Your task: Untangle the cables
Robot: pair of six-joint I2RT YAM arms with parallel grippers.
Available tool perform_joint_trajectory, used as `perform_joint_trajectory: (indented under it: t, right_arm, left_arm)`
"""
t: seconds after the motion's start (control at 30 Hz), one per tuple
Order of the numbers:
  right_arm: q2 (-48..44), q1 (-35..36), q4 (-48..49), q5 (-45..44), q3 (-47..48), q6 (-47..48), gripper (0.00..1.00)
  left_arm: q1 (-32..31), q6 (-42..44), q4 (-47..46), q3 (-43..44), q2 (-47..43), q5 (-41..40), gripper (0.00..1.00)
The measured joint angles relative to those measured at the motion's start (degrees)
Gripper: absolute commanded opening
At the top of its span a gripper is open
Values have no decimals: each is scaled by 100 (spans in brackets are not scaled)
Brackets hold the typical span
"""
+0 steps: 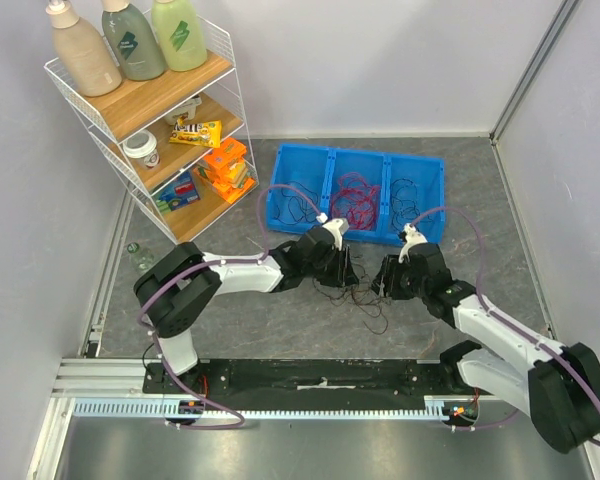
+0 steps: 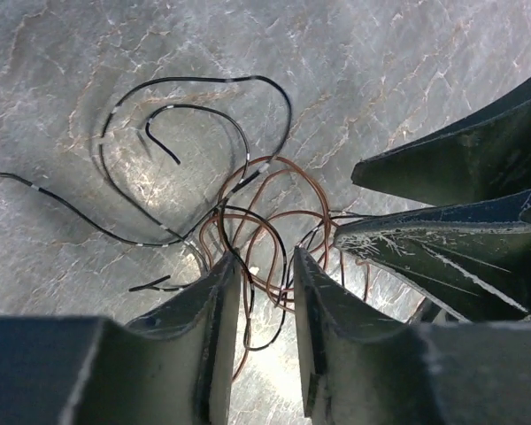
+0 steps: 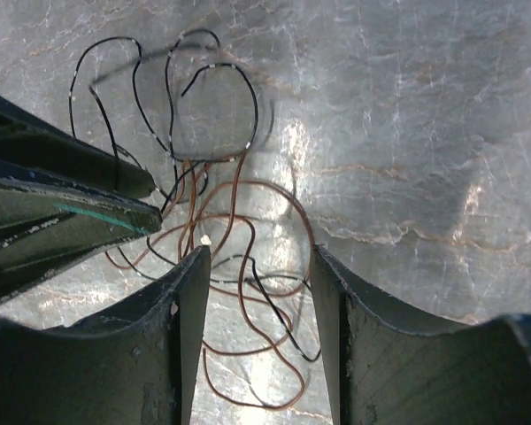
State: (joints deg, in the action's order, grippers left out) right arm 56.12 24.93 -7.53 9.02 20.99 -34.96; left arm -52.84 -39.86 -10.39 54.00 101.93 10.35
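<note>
Black and brownish cables [image 1: 365,295] tangled on grey surface [image 1: 280,320], between left gripper [image 1: 348,268] and right gripper [image 1: 383,280]. Left wrist: jaws narrowly parted, strands between. Right wrist: jaws apart, straddling loops; grip unclear.

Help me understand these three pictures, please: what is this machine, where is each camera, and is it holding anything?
These are two robot arms bolted at the near edge of a table. The wide picture comes from a camera above and behind them; the other two come from cameras on the wrists, looking past each arm's own fingers.

In the wide view the left gripper and right gripper meet over a small tangle of cables, thin black and red-brown wires on the table. Behind sits a blue bin with three compartments holding more wires, and a wire shelf of bottles and packets stands at left.

Each wrist view shows strands passing between partly open fingers; I cannot tell whether either pair is pinching them.
</note>
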Motion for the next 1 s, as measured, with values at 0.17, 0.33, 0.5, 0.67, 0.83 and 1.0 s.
perform_joint_trajectory:
  t: [0.17, 0.33, 0.5, 0.67, 0.83, 1.0]
  right_arm:
    - [518, 0, 319, 42, 153, -28, 43]
    - [859, 4, 835, 267, 153, -205, 31]
    - [1342, 9, 1272, 494, 149, -337, 5]
    - [1211, 9, 1200, 398, 142, -304, 0]
    - [437, 9, 767, -251, 133, -129, 0]
    - [254, 9, 424, -723, 74, 24, 0]
  left_arm:
    - [-2, 68, 101, 61, 35, -140, 2]
    - [-7, 98, 168, -48, -186, -190, 2]
    - [-44, 170, 243, -271, -756, -188, 2]
    - [-94, 387, 658, -461, -1668, -407, 2]
    - [-96, 697, 1480, -772, -3692, -1123, 2]
    - [-96, 1143, 1808, -734, -6537, -1867, 2]
